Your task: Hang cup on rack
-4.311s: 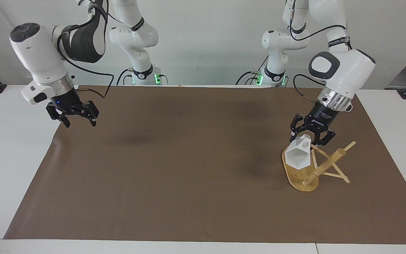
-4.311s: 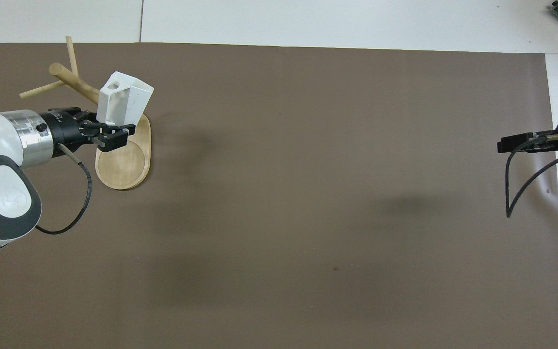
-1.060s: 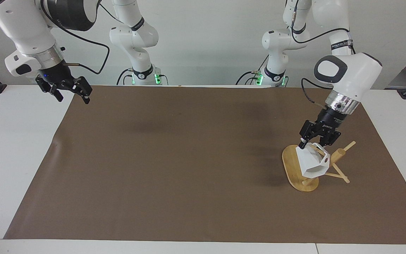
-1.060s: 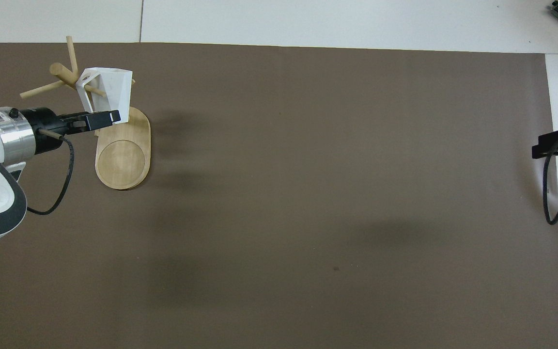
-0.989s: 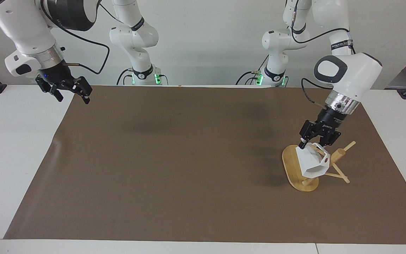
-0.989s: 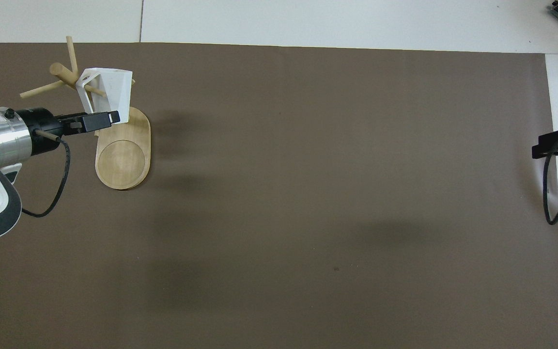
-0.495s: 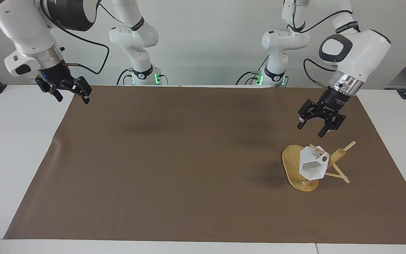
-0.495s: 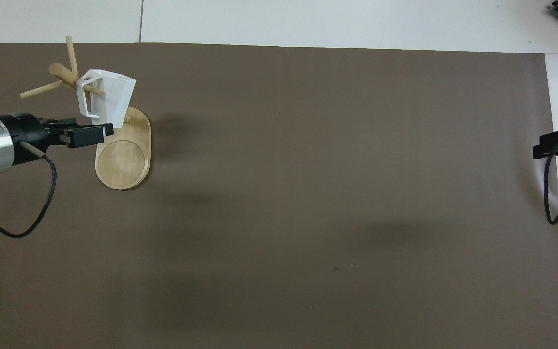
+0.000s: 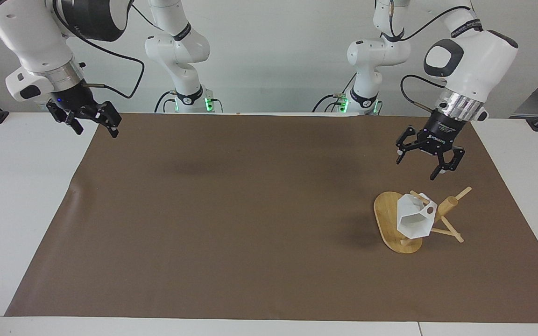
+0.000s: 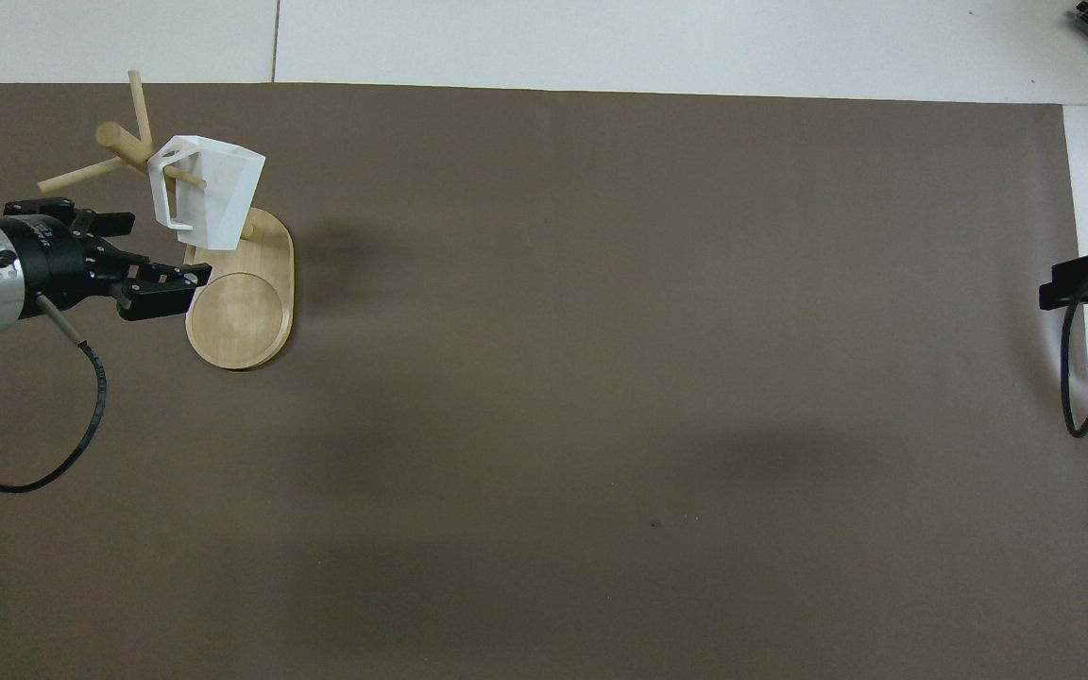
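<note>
left gripper [image 9: 422,164] hangs in the air above the brown mat [image 9: 250,210], over the stretch just on the robots' side of the rack [image 9: 402,226], and it touches nothing. its two fingers are spread wide apart and hold nothing; in the facing view there is clear mat between its fingertips and the cup [image 9: 414,220] below. in the overhead view the same gripper [image 10: 143,260] comes in from the left arm's end of the table, its black fingers splayed beside the oval wooden base

cup is white and angular, and it hangs on the rack by its handle: one thin peg runs through the handle, and the cup's body tilts away from the thick post with its six-sided mouth turned partly toward the facing camera. seen from above, the cup [image 10: 206,192] sits over the end of the base that lies farther from the robots, with the post and the other pegs sticking out beside it. the rack [image 10: 240,307] stands on the mat toward the left arm's end of the table

right gripper [image 9: 92,125] waits in the air over the edge of the mat at the right arm's end of the table, near the robots, with its fingers spread and nothing between them; in the overhead view only a dark part of it [image 10: 1082,283] shows at the picture's edge
</note>
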Controlling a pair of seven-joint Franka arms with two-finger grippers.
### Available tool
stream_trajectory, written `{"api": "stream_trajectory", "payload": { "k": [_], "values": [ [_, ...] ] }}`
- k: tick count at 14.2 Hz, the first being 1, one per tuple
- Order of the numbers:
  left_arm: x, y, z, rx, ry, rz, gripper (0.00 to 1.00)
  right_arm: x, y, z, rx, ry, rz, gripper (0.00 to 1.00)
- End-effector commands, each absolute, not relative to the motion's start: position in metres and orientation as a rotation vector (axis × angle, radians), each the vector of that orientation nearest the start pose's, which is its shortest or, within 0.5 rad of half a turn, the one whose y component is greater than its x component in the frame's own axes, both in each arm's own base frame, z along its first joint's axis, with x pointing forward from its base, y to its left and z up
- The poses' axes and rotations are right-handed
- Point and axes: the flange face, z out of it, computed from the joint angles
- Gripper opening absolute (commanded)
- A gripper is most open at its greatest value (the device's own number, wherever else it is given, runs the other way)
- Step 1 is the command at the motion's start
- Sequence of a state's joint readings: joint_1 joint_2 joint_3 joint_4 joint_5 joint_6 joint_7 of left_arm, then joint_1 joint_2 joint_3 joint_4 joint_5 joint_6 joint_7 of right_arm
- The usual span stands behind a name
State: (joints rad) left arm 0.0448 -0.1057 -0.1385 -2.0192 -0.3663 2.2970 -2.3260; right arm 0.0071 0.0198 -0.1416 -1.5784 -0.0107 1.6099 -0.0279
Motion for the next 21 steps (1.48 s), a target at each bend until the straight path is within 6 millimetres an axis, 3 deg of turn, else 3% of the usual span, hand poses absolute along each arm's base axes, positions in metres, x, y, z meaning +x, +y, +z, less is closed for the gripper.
{"api": "stream_trajectory", "payload": {
  "k": [1,4,8,10,12,17,21],
  "values": [
    [0.554,-0.062,0.546,1.244,2.389,-0.109,1.00,0.550,-0.076,0.615,-3.127,0.193,-0.015,1.00],
    [0.552,-0.057,0.549,1.593,2.220,-0.075,1.00,0.549,-0.076,0.615,-3.127,0.190,-0.011,1.00],
    [0.551,-0.048,0.555,2.025,1.867,0.003,1.00,0.549,-0.076,0.615,-3.128,0.188,-0.011,1.00],
    [0.552,-0.033,0.560,2.208,1.710,0.065,1.00,0.549,-0.075,0.615,-3.127,0.188,-0.011,1.00],
    [0.553,-0.033,0.570,2.400,1.526,0.125,1.00,0.550,-0.073,0.614,-3.128,0.181,-0.008,1.00],
    [0.552,-0.031,0.592,2.709,1.057,0.151,1.00,0.550,-0.070,0.614,-3.128,0.173,-0.006,1.00],
    [0.552,-0.047,0.615,2.971,0.649,0.234,1.00,0.551,-0.067,0.614,-3.129,0.164,-0.006,1.00]
  ]
}}
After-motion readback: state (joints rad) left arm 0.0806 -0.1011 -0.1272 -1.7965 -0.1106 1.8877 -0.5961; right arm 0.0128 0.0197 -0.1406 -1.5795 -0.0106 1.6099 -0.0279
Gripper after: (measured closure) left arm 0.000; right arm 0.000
